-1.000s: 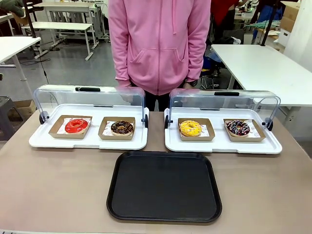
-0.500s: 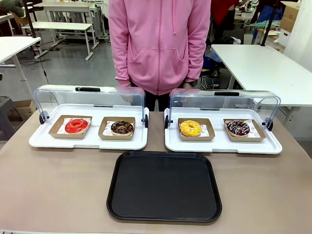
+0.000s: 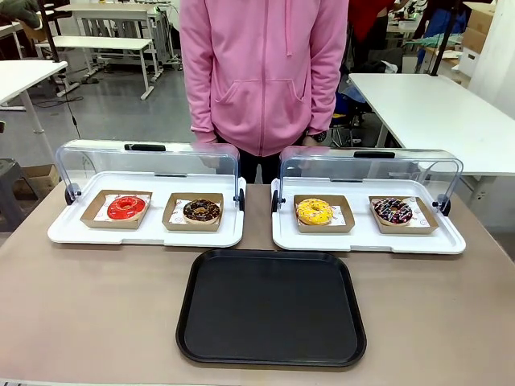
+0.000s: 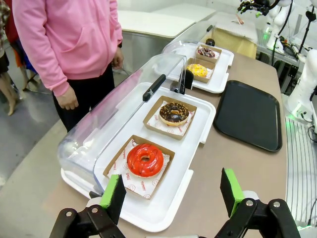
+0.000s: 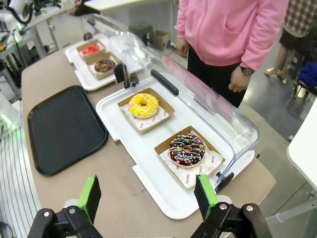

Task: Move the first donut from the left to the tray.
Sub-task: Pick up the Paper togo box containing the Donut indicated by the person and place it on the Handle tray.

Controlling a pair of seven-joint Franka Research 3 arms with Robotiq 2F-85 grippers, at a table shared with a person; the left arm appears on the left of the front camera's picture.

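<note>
Front: red donut in cardboard holder, far-left slot of white tray; black tray bare, nearer robot.
Left wrist: left gripper spread, empty, short of donut.
Right wrist: right gripper spread, empty.
Risks: clipping clear lid on approach; pinch smearing glaze.

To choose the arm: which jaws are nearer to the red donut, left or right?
Left. The left jaws hover open just short of the red donut, at the end of its white tray. The right jaws hover by the other white tray, the donut far beyond.
</note>
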